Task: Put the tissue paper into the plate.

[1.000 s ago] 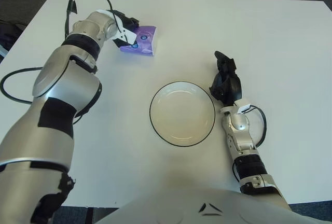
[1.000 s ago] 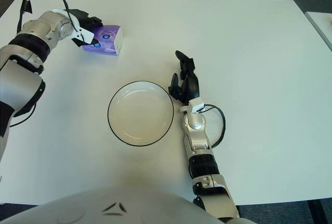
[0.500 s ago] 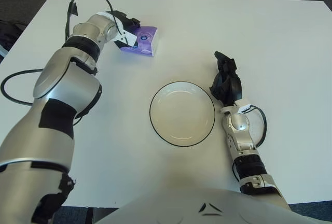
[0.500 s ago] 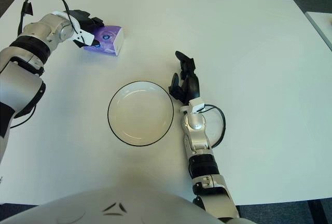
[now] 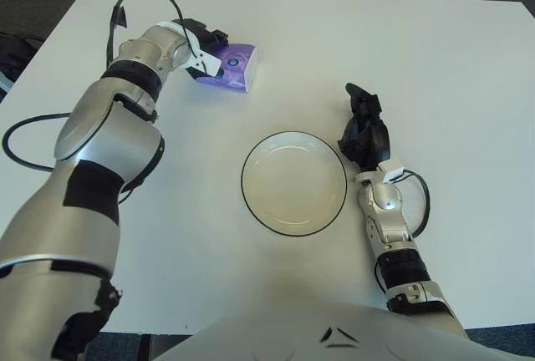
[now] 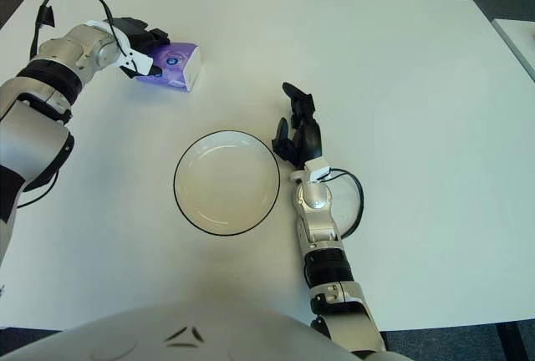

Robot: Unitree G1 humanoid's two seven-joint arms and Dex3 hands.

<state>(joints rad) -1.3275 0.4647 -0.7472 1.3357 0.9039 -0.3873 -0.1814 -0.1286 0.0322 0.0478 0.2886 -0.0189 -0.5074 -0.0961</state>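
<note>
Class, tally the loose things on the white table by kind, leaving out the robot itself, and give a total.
Tissue packs, purple: 1, at the far left, with the left hand on it.
Plates, white with a dark rim: 1, near the middle, beside the right hand.
Total: 2.

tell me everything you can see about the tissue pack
The tissue pack is a small purple soft-wrapped packet with a white edge on its right side and a dark round mark on top. It lies on the white table at the far left, beyond the plate. The left hand touches its left end, fingers over it.
</note>
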